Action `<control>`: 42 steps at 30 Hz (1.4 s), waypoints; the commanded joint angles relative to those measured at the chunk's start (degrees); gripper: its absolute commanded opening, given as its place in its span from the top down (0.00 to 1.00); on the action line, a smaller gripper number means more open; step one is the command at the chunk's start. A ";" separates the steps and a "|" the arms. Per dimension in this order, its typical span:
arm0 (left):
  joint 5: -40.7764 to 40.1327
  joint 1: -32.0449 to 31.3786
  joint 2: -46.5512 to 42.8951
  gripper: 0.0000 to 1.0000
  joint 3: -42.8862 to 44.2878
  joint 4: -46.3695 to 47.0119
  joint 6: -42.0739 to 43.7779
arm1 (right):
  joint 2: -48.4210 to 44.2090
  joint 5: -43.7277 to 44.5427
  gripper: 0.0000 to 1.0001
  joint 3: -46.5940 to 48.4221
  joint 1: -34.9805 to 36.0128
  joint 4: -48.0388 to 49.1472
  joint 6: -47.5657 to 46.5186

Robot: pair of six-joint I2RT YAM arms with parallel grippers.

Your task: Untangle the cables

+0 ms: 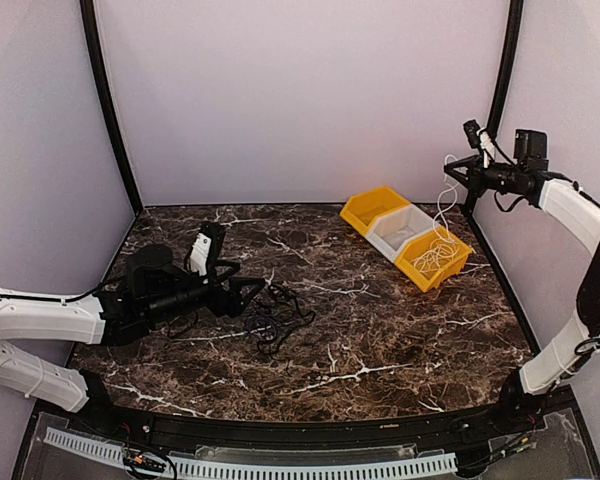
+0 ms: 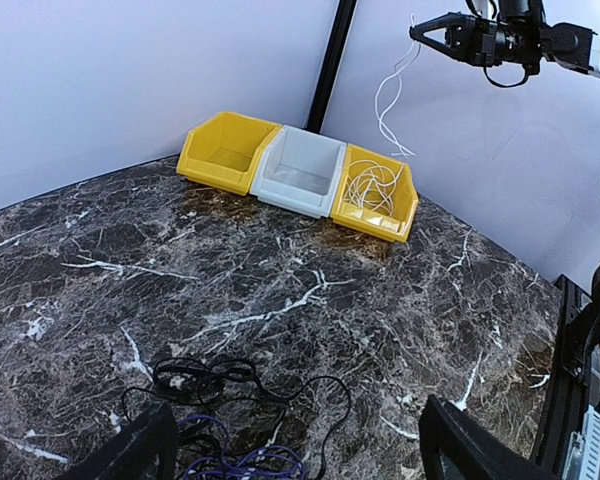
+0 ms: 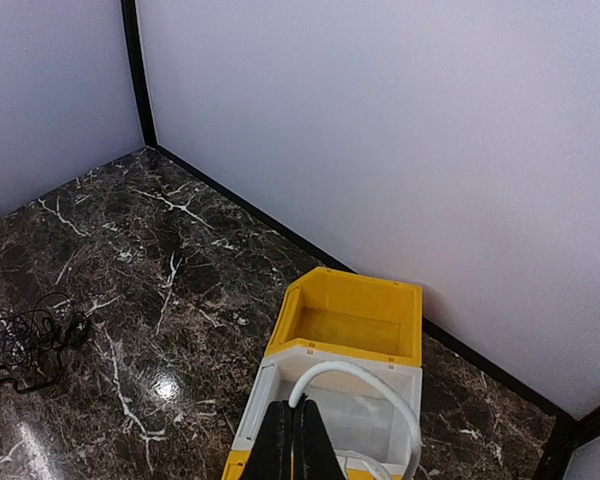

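1. Right wrist view: my right claw (image 3: 292,440) is pinched shut on the white cable (image 3: 365,372). The left wrist and top views show its full drop.
2. The cable hangs near-vertical from the claw into the end yellow bin (image 1: 420,276) and coils there.
3. My left claw (image 2: 298,420) is spread wide beside the black cables (image 2: 230,385), a clump with no clear axis.
4. Dark marble table (image 1: 380,340), pale walls (image 1: 300,100).

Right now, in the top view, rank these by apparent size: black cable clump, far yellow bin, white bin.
1. black cable clump, the widest spread.
2. far yellow bin and white bin: these look alike, so unranked.
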 commanded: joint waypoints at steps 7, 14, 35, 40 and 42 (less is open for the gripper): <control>-0.54 -0.26 0.89 0.13 0.82 0.90 -1.00 | 3.69 -0.77 1.00 -5.66 -0.60 0.90 -2.33; -0.31 -0.26 1.67 0.14 0.96 1.16 -1.46 | 7.63 -0.73 1.00 -7.89 -0.54 1.65 -0.93; -0.43 -0.26 2.38 0.14 -0.83 3.32 -1.51 | 10.02 15.40 1.00 -10.36 0.97 -13.00 -5.14; -0.25 -0.26 3.12 0.14 -0.98 4.00 -1.78 | 14.12 20.36 1.00 -6.83 3.70 -16.41 -5.60; -0.03 -0.22 3.05 0.14 -1.21 4.17 -2.02 | 16.03 21.94 1.00 -4.98 4.20 -17.43 -5.52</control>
